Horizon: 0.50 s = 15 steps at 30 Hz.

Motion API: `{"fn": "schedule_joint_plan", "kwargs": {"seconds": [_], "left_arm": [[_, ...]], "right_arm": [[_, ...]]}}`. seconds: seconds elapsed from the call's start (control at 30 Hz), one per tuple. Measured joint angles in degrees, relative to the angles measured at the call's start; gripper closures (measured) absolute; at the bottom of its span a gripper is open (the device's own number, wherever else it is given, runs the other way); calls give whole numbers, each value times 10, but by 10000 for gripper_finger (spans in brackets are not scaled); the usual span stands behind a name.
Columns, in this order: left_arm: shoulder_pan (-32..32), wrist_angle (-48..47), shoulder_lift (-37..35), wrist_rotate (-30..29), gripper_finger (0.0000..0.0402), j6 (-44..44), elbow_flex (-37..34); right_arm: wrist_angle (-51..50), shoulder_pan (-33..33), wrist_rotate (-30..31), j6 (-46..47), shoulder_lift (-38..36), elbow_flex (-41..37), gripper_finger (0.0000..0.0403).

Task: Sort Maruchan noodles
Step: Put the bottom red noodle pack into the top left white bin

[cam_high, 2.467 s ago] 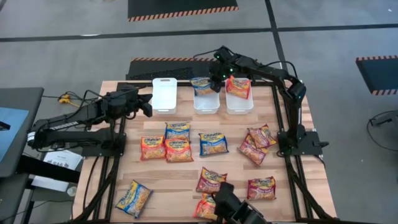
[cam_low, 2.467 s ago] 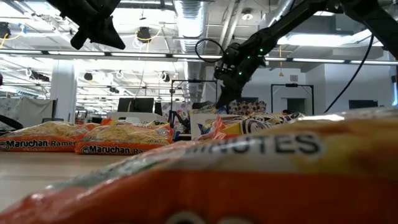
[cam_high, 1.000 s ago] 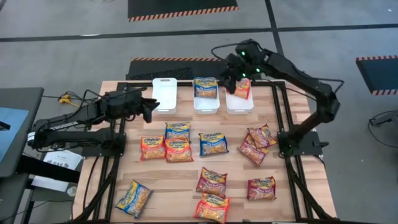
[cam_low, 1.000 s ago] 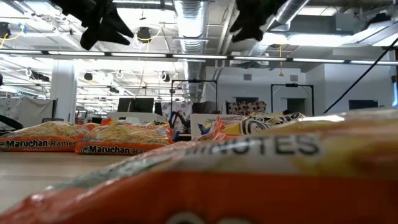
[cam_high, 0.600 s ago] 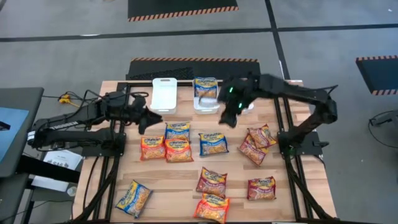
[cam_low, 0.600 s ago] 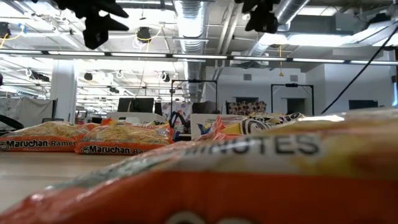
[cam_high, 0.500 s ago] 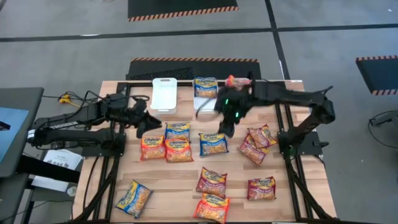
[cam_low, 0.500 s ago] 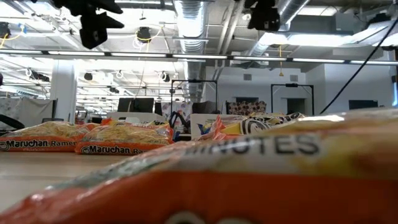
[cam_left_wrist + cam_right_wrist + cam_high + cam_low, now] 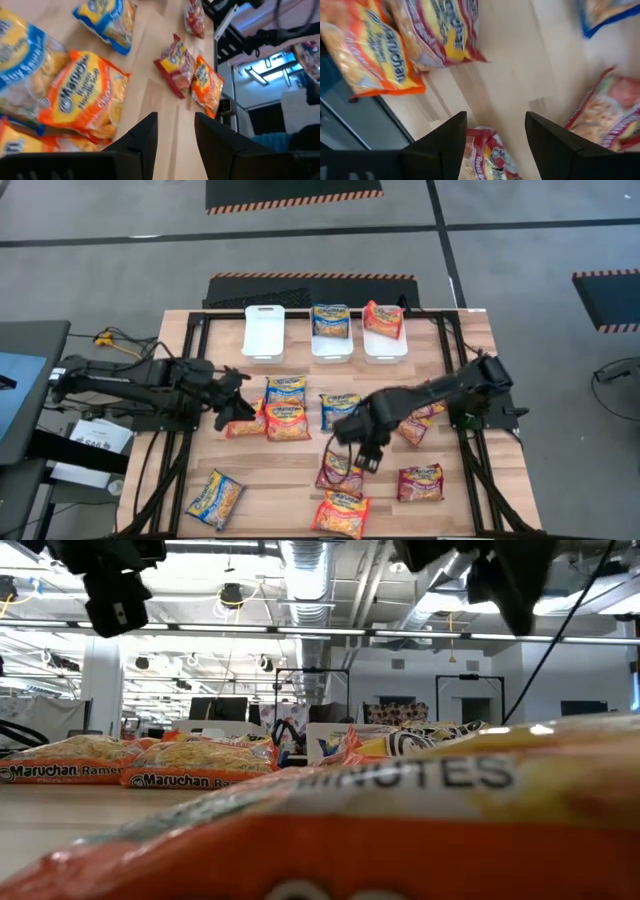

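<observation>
Red packet (image 9: 341, 470) near the bench's front right looks like the right gripper's (image 9: 366, 457) pick; it's hovering over it, jaws released wide. I'd drop straight down, centre on the packet and pinch across the short side, since glossy film slips. Left gripper (image 9: 237, 402), also parted, is hanging beside the orange packet (image 9: 245, 418). Two bins (image 9: 331, 345) are each holding a packet already.
</observation>
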Motion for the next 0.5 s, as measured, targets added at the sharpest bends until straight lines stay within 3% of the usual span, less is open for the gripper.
{"fn": "schedule_joint_plan", "kwargs": {"seconds": [0.5], "left_arm": [[-61,30,37,-47,288,-18,-7]], "right_arm": [[-84,72,5,46,57,-22,175]]}}
